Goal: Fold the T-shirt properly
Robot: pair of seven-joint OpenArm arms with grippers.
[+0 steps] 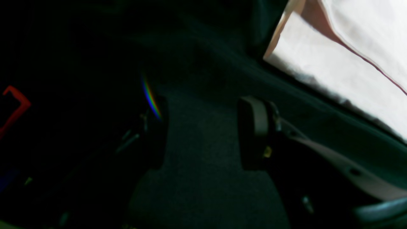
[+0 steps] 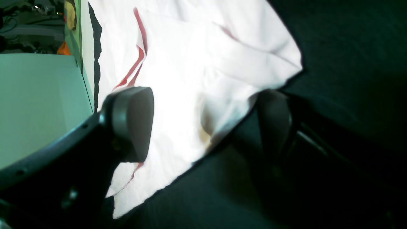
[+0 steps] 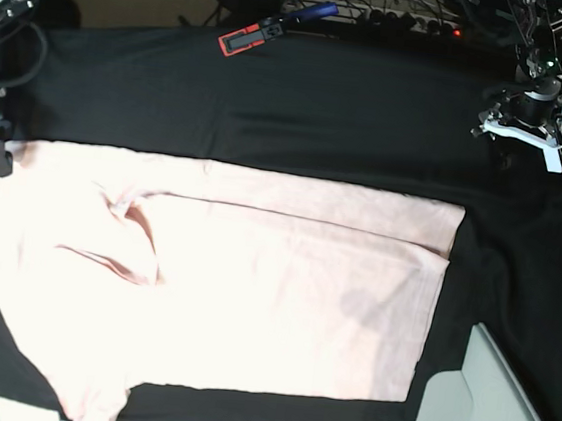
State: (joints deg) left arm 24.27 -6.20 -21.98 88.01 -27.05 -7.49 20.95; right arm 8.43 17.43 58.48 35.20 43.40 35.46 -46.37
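Black table cloth (image 3: 352, 107) covers the whole bench, cables and a clamp along the far edge

Right gripper (image 2: 206, 124): jaws spread wide, nothing pinched; T-shirt (image 3: 223, 285) corner lies loose between and beyond the fingers, near the cloth's edge

Left gripper (image 1: 203, 130): jaws apart over bare cloth, empty, shirt hem off to its upper right, well apart

Shirt lies mostly flat, plain side up, one edge doubled over, a sleeve rucked near the right gripper

Risks, my read:
- right pinches only the top layer, or snags black cloth with it, so the fold drags crooked
- left arm far from the hem, so a one-sided lift skews the shirt
- ruck gets folded in if not smoothed
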